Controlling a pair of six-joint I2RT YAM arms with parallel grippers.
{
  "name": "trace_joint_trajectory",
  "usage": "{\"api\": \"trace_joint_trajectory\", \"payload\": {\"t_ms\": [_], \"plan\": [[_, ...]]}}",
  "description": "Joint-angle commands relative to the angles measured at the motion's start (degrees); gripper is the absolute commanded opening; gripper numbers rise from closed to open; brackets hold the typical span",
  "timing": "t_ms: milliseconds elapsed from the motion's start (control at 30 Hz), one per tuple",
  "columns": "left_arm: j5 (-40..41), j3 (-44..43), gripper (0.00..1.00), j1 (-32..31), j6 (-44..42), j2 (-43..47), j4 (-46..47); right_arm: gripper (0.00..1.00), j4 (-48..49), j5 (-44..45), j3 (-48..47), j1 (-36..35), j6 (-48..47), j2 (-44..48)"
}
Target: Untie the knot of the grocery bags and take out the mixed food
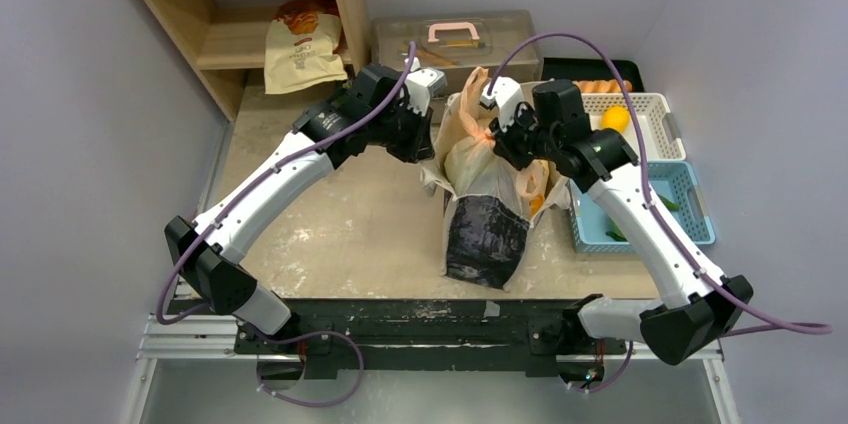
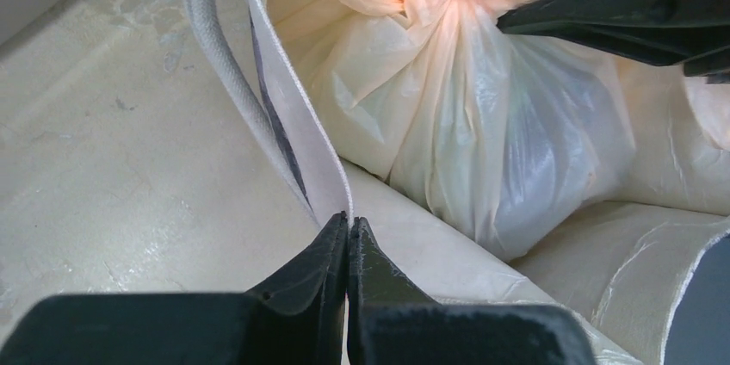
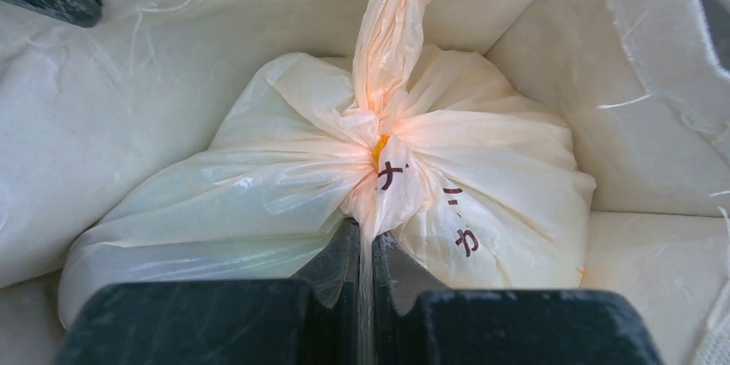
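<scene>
Pinching grocery bags [image 3: 215, 201], right pincer [image 3: 366, 249] beside knot [image 3: 374, 137]

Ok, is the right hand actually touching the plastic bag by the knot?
Touching. The right wrist view shows the right hand pinching a tail of the grocery bag just below the knot.

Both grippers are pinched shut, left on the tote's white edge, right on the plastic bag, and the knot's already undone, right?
No, the knot is tied tight, as the right wrist view shows. Otherwise yes: left gripper on the tote's white edge, right gripper on the plastic bag.
</scene>
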State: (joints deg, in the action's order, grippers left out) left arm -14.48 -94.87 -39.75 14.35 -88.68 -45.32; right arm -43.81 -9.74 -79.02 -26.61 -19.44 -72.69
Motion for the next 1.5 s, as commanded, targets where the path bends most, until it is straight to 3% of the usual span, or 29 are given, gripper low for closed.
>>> {"api": "trace_joint_trajectory", "payload": {"t_ms": [0,233,633,867,1100,1200,1300,1467], "plan": [[0.3,0.5,0.0,0.9,-1.4,2.0,0.6,0.0,9.4,1.5,-5.2,0.1,2.2,2.8],[-0.2,1.7,0.0,2.8,-0.2,2.2,0.4,0.0,10.3,2.0,-11.9,0.1,6.0,1.8],[-1.0,3.5,0.0,6.1,0.2,5.5,3.6,0.0,17.0,2.3,-33.0,0.0,12.2,-4.4],[-0.7,3.4,0.0,12.1,2.1,5.1,2.4,0.0,21.6,2.8,-43.8,0.0,15.1,-8.6],[1.1,4.2,0.0,18.0,-5.5,9.9,0.5,0.0,23.9,9.1,-48.1,0.0,14.4,-9.3],[0.4,6.4,0.0,22.5,-9.2,14.2,-0.8,0.0,24.6,12.2,-45.8,0.0,13.0,-7.8],[-4.4,6.8,0.0,30.3,-13.8,17.6,-4.8,0.0,24.7,14.2,-44.2,0.0,12.1,-6.7],[-4.9,6.4,0.0,42.5,-23.9,20.3,-8.1,0.0,25.2,15.5,-39.4,0.0,10.4,-4.7]]}}
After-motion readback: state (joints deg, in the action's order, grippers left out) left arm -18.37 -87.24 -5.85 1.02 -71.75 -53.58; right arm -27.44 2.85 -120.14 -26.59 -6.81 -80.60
